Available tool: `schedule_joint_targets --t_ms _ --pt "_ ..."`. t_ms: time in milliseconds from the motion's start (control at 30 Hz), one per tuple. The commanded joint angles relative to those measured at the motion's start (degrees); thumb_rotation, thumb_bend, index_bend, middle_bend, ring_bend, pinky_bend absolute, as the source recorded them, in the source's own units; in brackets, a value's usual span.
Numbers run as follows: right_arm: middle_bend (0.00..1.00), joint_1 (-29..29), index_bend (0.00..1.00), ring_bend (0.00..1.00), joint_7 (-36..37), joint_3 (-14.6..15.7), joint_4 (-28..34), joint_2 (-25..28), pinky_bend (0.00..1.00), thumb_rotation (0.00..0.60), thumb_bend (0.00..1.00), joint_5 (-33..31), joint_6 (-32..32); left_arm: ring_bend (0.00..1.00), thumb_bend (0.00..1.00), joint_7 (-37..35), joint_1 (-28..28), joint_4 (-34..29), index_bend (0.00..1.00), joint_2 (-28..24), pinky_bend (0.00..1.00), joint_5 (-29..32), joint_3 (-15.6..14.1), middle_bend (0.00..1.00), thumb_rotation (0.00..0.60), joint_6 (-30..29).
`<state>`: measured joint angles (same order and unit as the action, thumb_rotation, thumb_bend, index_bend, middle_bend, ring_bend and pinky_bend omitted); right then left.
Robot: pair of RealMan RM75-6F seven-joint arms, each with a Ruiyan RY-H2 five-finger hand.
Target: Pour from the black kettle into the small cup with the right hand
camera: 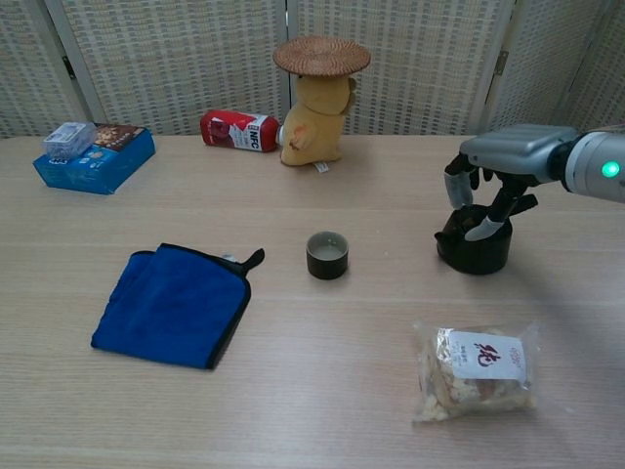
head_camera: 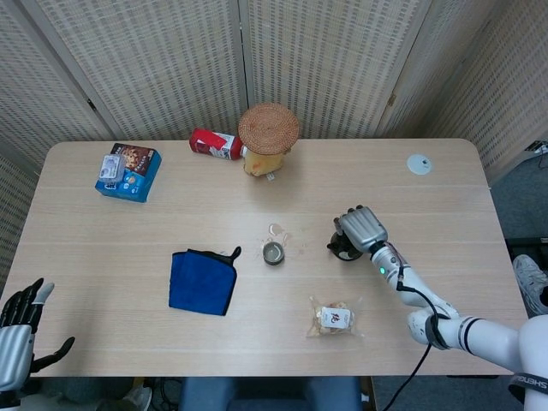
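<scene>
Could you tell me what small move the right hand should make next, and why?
Probably close the fingers around the squat black kettle: the right hand sits over it with fingers down around it, but the kettle rests on the table, right of the small dark cup.

Black kettle (camera: 476,250) right of dark olive cup (camera: 327,255); blue cloth (camera: 174,304), black-edged, left of cup; red bottle (camera: 239,130), yellow plush toy (camera: 314,122) under brown woven hat (camera: 321,55) behind cup.
</scene>
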<state>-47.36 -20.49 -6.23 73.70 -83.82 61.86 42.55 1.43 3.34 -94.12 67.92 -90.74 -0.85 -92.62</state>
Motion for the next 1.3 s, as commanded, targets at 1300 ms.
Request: schedule_joint_targets --t_ms 1300 --pt "0.35 32.38 0.34 0.23 6.28 9.90 24.16 19.70 0.25 0.600 0.08 20.66 43.73 0.00 0.22 1.18 -6.19 -1.74 0.06 0.12 0.00 -0.92 1.88 0.00 0.600 5.70"
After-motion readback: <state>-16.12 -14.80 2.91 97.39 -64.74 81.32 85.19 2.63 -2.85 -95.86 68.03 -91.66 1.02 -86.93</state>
